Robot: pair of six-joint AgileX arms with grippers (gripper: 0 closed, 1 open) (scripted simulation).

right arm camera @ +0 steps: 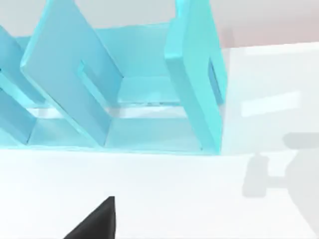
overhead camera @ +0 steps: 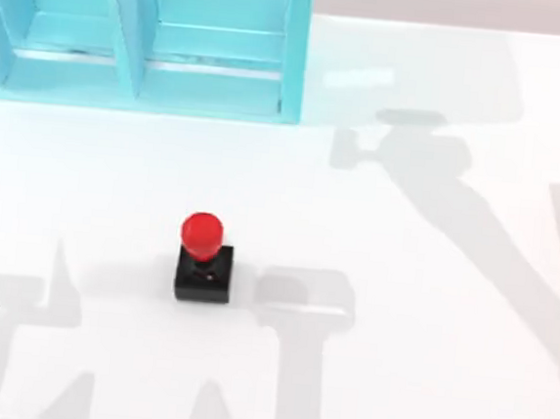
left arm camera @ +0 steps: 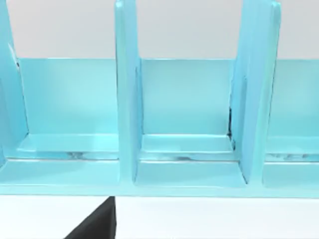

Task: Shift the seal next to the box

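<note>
While box (overhead camera: 214, 67) compartments sit bare | seal (overhead camera: 203, 260) stands apart, upright

- Top view: the camera is mounted above the white table (overhead camera: 422, 379) and looks down at a slant. The box (overhead camera: 143, 36) lies along the upper edge at the left; the seal (overhead camera: 203, 259) stands in open table nearer the lower edge.
- Left wrist view: the camera sits low, close to the table surface, and faces the open front of the box (left arm camera: 184, 124) squarely and at close range. Three compartments and two dividers fall within the field.
- Right wrist view: the camera faces the box (right arm camera: 129, 94) obliquely, from slightly farther off, toward its end wall.
- Shared coverage: all three views include the box's front compartments and the adjoining table strip.
</note>
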